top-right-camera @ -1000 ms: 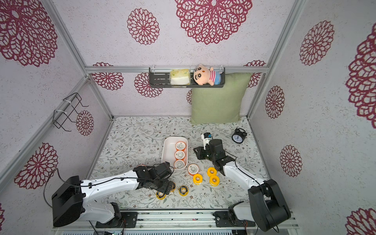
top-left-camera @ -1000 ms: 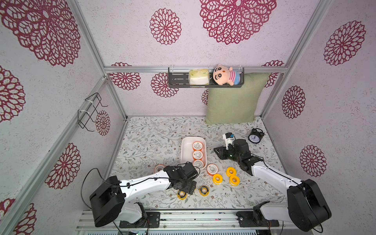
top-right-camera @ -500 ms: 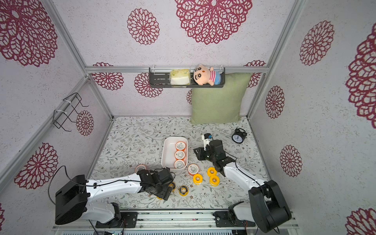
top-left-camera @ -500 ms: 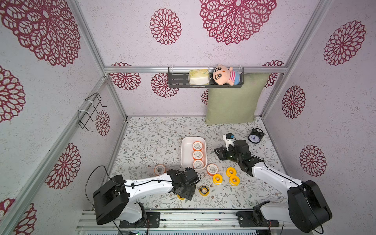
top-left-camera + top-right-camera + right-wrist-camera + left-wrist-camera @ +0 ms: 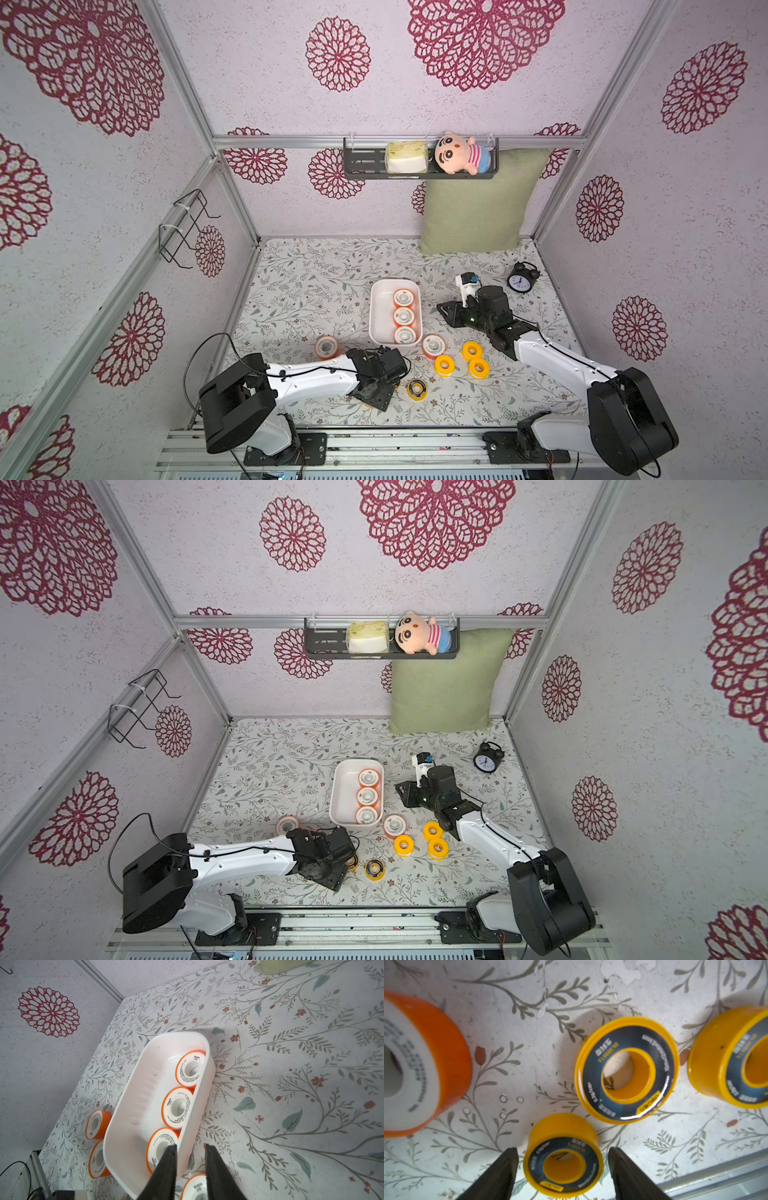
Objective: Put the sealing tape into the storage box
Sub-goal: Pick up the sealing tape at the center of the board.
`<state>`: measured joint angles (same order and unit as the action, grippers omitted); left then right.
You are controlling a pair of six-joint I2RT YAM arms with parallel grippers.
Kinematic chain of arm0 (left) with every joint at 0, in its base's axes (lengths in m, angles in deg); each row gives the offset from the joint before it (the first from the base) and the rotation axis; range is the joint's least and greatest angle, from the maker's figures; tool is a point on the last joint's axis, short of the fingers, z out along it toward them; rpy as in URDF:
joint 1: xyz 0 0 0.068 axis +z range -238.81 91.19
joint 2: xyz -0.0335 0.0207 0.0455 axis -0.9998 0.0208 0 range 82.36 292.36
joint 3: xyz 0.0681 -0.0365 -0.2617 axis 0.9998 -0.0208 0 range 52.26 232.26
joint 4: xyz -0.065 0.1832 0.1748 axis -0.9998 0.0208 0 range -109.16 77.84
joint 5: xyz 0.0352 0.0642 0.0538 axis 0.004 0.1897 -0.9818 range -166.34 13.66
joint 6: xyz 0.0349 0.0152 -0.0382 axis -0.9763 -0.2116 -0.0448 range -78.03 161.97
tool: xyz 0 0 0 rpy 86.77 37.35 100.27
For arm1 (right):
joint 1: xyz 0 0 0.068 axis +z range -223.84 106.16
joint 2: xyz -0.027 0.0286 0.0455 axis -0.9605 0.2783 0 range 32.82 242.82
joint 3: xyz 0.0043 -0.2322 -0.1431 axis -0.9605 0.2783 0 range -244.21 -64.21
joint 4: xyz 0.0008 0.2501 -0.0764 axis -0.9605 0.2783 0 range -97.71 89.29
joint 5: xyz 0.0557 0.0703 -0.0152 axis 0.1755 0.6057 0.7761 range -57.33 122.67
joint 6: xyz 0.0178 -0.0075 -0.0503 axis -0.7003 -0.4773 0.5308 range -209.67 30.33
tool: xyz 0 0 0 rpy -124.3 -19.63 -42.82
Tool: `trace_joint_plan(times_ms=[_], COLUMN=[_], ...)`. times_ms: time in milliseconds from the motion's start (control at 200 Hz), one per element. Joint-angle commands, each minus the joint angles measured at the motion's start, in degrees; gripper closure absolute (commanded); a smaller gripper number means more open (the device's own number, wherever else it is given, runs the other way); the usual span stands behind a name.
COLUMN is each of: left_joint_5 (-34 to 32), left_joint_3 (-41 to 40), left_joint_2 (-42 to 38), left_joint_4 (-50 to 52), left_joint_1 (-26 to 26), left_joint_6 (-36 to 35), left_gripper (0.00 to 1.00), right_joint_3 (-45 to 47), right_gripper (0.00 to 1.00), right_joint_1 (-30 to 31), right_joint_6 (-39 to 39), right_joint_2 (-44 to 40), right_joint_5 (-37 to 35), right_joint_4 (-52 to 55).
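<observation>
My left arm [image 5: 316, 376] lies low across the lower middle of both top views. My left hand [image 5: 562, 1148] points down at the table [image 5: 529, 1043], its fingers apart on either side of a black-faced yellow roll of sealing tape [image 5: 563, 1133], with a gap on each side. My right hand [image 5: 190, 1145] hovers just right of the storage box [image 5: 384, 316], fingers nearly together on nothing; three orange rolls [image 5: 404, 317] sit in the box's right half.

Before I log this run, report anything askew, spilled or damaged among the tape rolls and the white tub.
Nothing stands out. The shallow white plastic storage box sits level; the three orange white-faced tape rolls inside lie flat in a row along one side, and the loose rolls outside lie flat too.
</observation>
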<state>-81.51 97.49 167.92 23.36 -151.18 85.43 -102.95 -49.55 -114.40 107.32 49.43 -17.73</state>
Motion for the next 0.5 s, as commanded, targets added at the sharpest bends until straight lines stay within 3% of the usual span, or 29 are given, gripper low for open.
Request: trace_joint_plan(times_ms=[0, 495], left_joint_5=[-0.9, -1.3], left_joint_3=[-0.7, -0.1], left_joint_2=[0.7, 1.5], left_joint_4=[-0.7, -0.4], left_joint_1=[-0.7, -0.9], left_joint_6=[0.6, 0.6], left_gripper=[0.25, 0.42], right_joint_3=[-0.7, -0.9], right_gripper=[0.7, 0.7], right_joint_1=[-0.1, -0.1], right_joint_6=[-0.8, -0.8], right_joint_2=[-1.3, -0.7], right_joint_5=[0.6, 1.2], right_joint_4=[-1.0, -1.1])
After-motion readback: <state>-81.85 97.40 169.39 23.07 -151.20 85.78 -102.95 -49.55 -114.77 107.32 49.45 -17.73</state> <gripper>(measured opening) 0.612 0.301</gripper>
